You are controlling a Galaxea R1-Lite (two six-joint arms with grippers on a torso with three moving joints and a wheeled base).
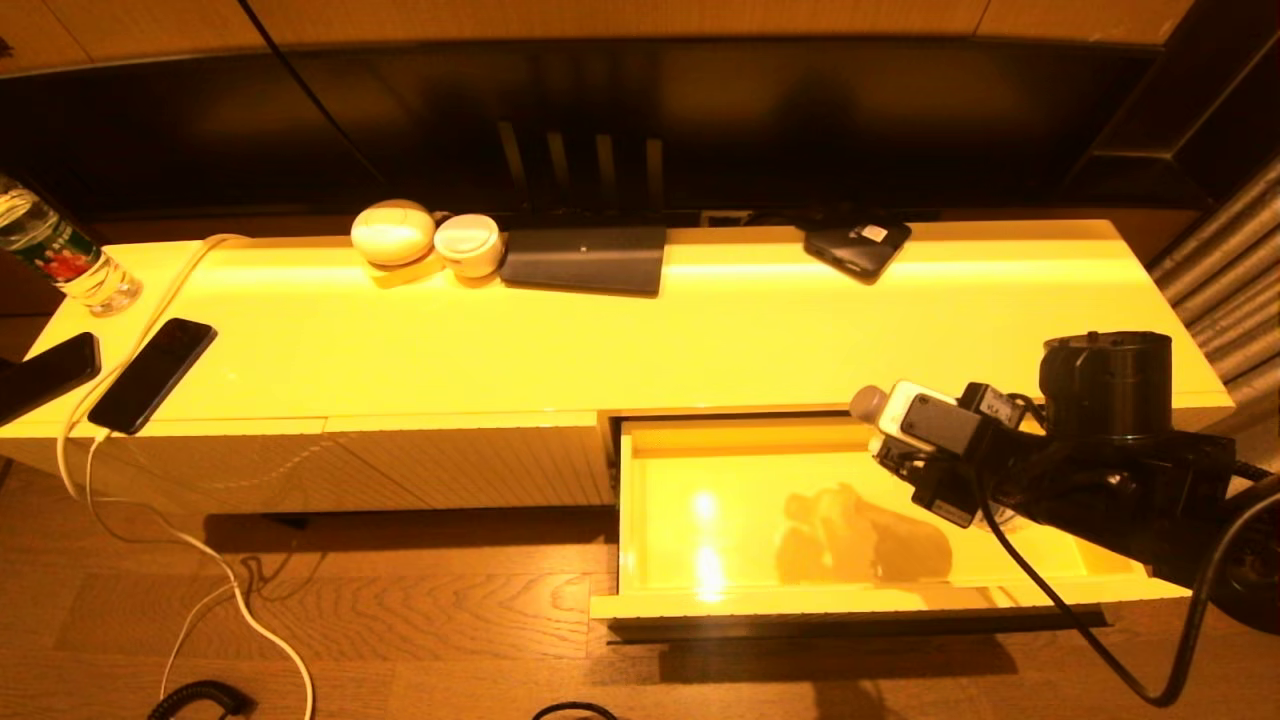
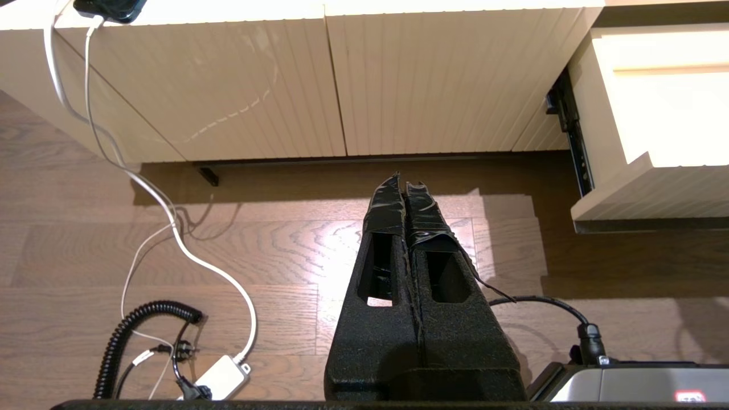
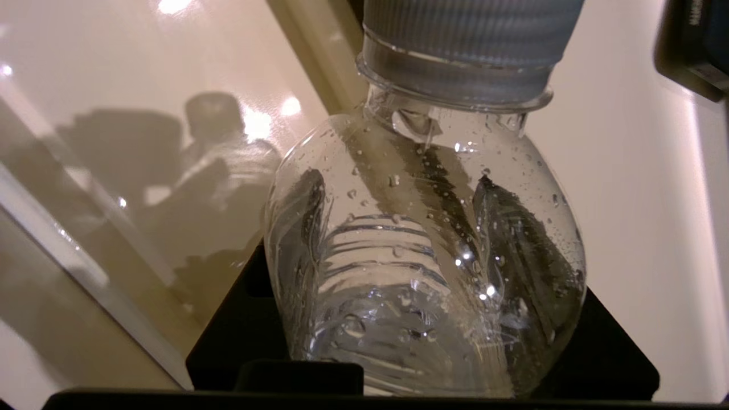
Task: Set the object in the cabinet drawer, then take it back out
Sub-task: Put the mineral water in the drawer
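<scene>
The clear water bottle (image 3: pixel 421 239) fills the right wrist view, its grey cap (image 3: pixel 467 34) pointing away and drops of water inside. My right gripper (image 3: pixel 407 236) is shut on its body; the dark fingers (image 3: pixel 512 239) show through the plastic on both sides. In the head view the bottle's cap (image 1: pixel 868 402) sticks out over the back right of the pale-yellow cabinet drawer (image 1: pixel 850 602), which is pulled out, its glossy inside bare. My left gripper (image 2: pixel 403 185) is shut and holds nothing, low over the floor in front of the closed ribbed panels (image 2: pixel 342 85).
On the cabinet top (image 1: pixel 700 330) stand a green-and-red labelled bottle (image 1: pixel 60 250), two phones (image 1: pixel 152 372), white round items (image 1: pixel 392 232), a dark pad (image 1: pixel 585 258) and a black device (image 1: pixel 857 245). A white cable (image 2: pixel 188 250) and a coiled cord (image 2: pixel 122 336) lie on the floor.
</scene>
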